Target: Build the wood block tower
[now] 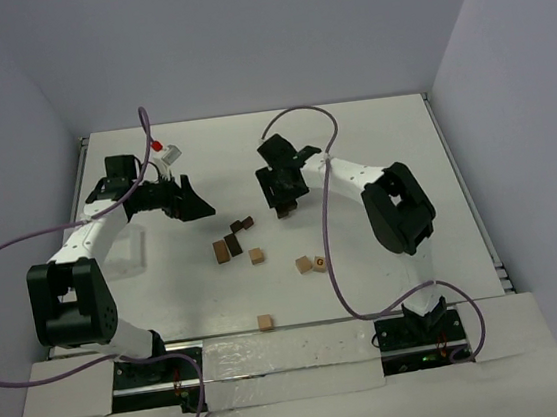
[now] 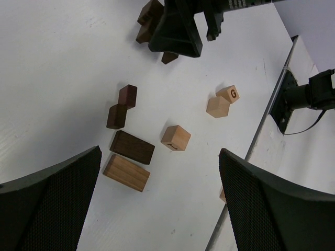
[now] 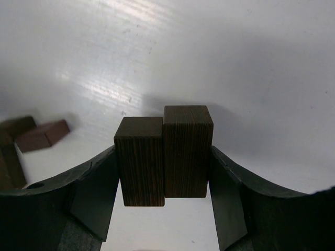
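My right gripper [image 3: 164,175] is shut on two dark brown blocks [image 3: 163,152] held side by side above the table; in the top view it [image 1: 282,196] hangs right of the loose pile. My left gripper [image 2: 159,201] is open and empty, high above a dark long block [image 2: 132,147], a tan long block [image 2: 126,172] and a tan cube [image 2: 176,137]. Two small dark cubes [image 2: 122,106] lie beyond them. A tan cube [image 2: 218,106] and a cube printed G [image 2: 229,93] lie to the right. In the top view the left gripper [image 1: 189,203] is left of the pile [image 1: 234,242].
A white tray [image 1: 128,254] lies under the left arm. A lone tan cube [image 1: 265,322] sits near the table's front edge. The right arm's cable loops over the table's right half. White walls close in the back and sides.
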### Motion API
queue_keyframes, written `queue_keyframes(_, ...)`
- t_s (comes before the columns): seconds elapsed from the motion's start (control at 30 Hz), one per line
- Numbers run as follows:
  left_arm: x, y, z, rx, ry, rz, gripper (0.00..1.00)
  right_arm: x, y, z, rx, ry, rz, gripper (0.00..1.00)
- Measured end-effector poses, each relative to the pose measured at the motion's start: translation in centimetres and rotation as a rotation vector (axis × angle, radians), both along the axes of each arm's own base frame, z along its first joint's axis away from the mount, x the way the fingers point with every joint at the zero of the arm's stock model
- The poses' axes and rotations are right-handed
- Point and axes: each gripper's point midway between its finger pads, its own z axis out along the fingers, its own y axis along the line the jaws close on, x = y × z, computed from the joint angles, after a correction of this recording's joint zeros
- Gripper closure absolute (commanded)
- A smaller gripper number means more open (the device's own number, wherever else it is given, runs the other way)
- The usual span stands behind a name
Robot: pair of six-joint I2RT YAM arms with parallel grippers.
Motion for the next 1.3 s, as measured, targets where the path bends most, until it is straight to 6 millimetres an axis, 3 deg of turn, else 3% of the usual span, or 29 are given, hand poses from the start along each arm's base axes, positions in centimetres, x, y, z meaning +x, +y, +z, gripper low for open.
queue_keyframes(0.13,-0.2,0.2,-0.3,0.0,0.012,0.006,0.01,0.5,0.5,-0.9,0.017,0.034,-0.104,1.0)
queue_keyframes(0.43,-0.1,0.4,-0.6,-0.003,0.029,0.019,0.01,-2.1,-0.8,-2.5,-0.014,0.164,-0.298,1.0)
queue_keyframes(0.5,0.0,0.4,-0.8,-0.005,0.039,0.024,0.01,-2.3,-0.9,-2.6,-0.014,0.169,-0.323,0.96)
queue_keyframes(0.9,-0.1,0.5,-1.3,-0.012,0.066,0.04,0.01,-2.6,0.0,-2.7,-0.035,0.162,-0.353,0.96)
queue_keyframes(1.03,-0.2,0.5,-1.5,-0.009,0.066,0.039,0.01,-2.6,0.3,-2.7,-0.044,0.154,-0.346,0.83)
queue_keyframes(1.13,-0.2,0.6,-1.5,-0.008,0.064,0.038,0.01,-2.6,0.3,-2.8,-0.047,0.152,-0.345,0.46)
queue_keyframes(1.17,-0.2,0.6,-1.6,-0.007,0.063,0.038,0.01,-2.6,0.3,-2.8,-0.047,0.152,-0.345,0.45)
queue_keyframes(1.27,-0.2,0.7,-1.6,-0.006,0.06,0.038,0.01,-2.7,0.4,-2.8,-0.047,0.153,-0.343,0.19)
queue_keyframes(1.3,-0.1,0.7,-1.6,-0.006,0.06,0.039,0.01,-2.7,0.5,-2.8,-0.044,0.155,-0.342,0.15)
